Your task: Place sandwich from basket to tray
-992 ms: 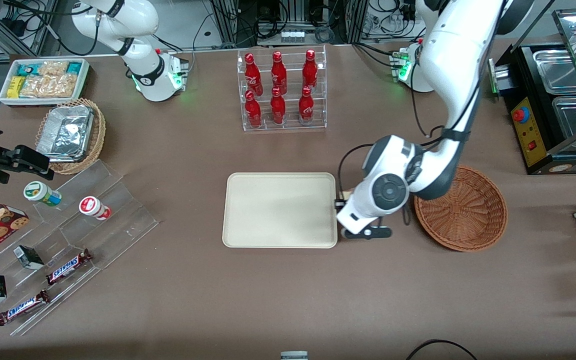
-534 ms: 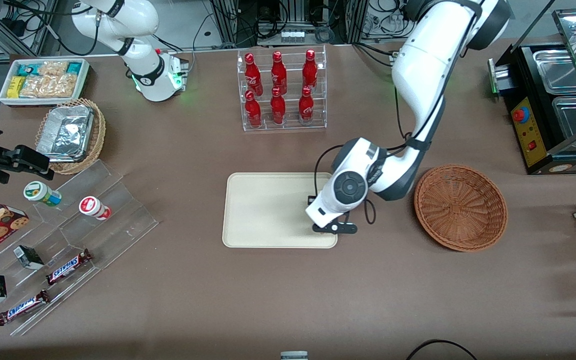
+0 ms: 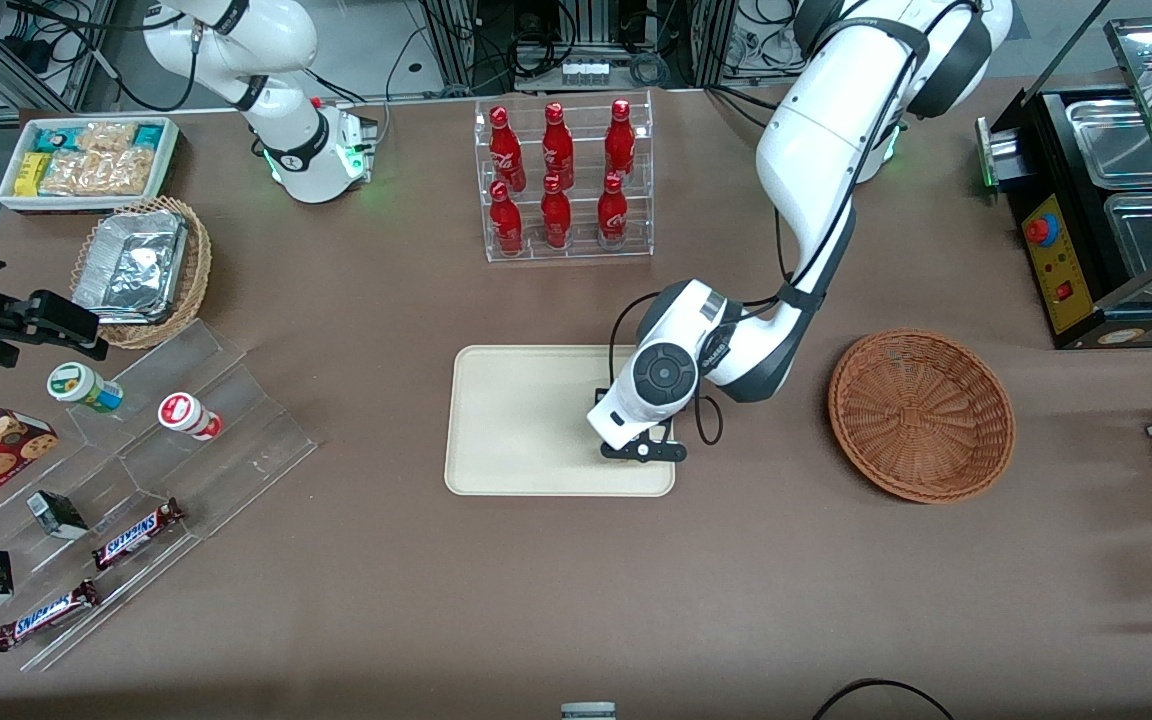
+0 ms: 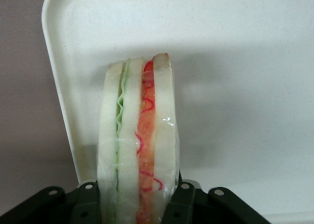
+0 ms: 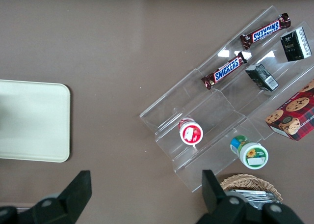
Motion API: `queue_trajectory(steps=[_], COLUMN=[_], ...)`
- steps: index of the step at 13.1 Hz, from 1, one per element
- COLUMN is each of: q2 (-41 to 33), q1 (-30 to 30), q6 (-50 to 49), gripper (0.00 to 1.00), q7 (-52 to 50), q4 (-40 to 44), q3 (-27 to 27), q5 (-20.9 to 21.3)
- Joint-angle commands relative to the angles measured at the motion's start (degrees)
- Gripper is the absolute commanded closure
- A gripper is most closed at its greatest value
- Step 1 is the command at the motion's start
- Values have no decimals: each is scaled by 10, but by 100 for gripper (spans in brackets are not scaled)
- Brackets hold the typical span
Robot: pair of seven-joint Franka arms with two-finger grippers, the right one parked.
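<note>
My left gripper (image 4: 139,202) is shut on the sandwich (image 4: 138,145), a pale wedge with green and red filling layers, and holds it above the cream tray (image 4: 235,47). In the front view the gripper (image 3: 636,440) hangs over the tray (image 3: 521,420) near its end toward the working arm; the wrist hides the sandwich there. The reddish-brown wicker basket (image 3: 921,415) stands empty beside the tray, toward the working arm's end of the table. The tray's edge also shows in the right wrist view (image 5: 29,121).
A clear rack of red bottles (image 3: 561,180) stands farther from the front camera than the tray. A clear stepped stand with snacks (image 3: 136,480), a tan basket with a foil container (image 3: 141,270) and a white snack tray (image 3: 86,160) lie toward the parked arm's end.
My left gripper has moved with the sandwich from beside the basket to over the tray, toward the parked arm's end. The basket now shows in full.
</note>
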Motion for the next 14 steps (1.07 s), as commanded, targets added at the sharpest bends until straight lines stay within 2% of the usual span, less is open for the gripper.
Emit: queue_trajectory(steps=[1, 3, 4, 5, 7, 9, 14], q2=[19, 15, 8, -9, -59, -110, -213], q1=[-11, -10, -10, -10, -5, 9, 89], q6=[0, -1, -2, -5, -30, -94, -185], gripper=[40, 19, 4, 0, 0, 0, 0], q7=[-18, -17, -20, -29, -79, -74, -77], q4=[31, 31, 31, 30, 23, 23, 17], q3=[6, 7, 7, 6, 7, 12, 15], q5=[21, 33, 39, 39, 41, 43, 41])
